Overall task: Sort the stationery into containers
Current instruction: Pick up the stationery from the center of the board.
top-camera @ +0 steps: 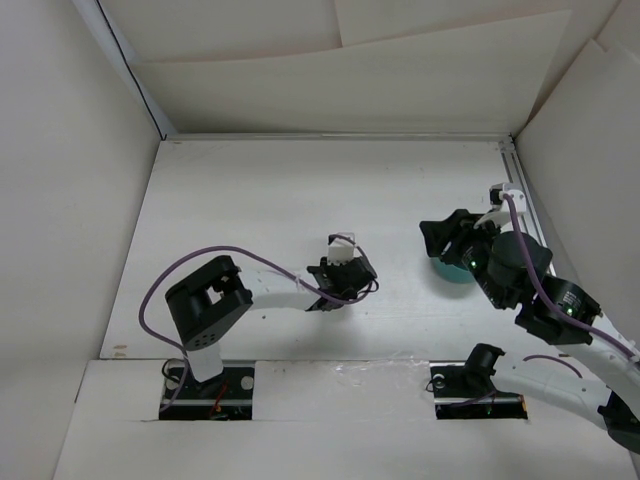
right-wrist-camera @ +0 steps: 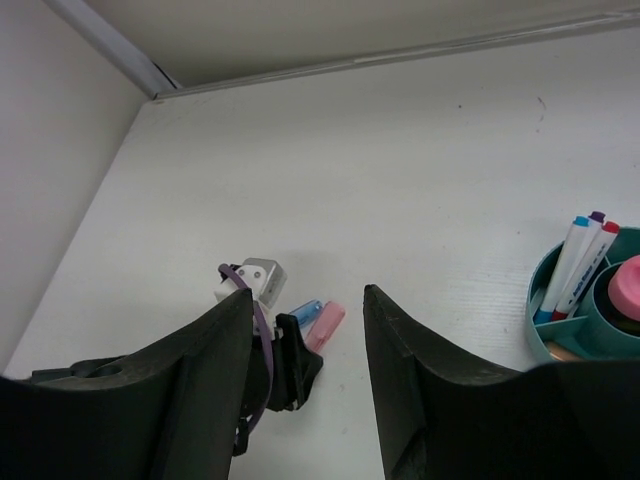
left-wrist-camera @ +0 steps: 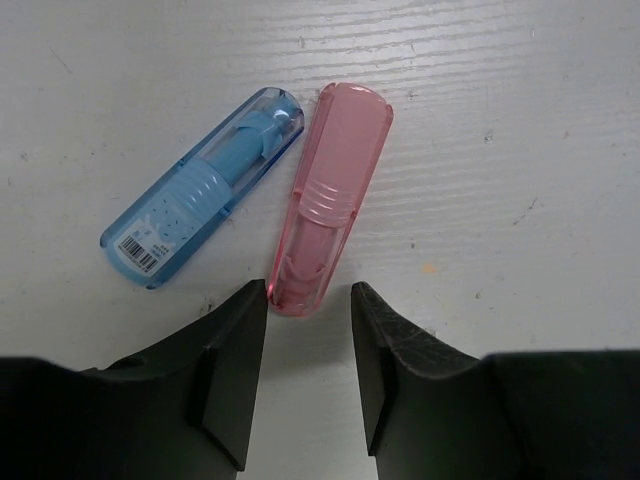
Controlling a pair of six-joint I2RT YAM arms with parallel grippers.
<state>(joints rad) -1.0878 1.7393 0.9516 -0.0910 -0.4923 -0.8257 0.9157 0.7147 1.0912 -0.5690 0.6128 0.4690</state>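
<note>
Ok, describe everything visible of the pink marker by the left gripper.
The pink marker is stubby, see-through pink plastic, with a rounded far end and a ribbed band near its middle. It lies flat and slanted on the white table, its near end between the fingers of the open left gripper, not clamped. A blue marker lies close beside it; whether they touch is unclear.

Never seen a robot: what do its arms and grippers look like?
The left arm and right arm have white links, black joints, purple cables; the right shows green lights. The left gripper and right gripper are black, with two wedge-shaped fingers.
</note>
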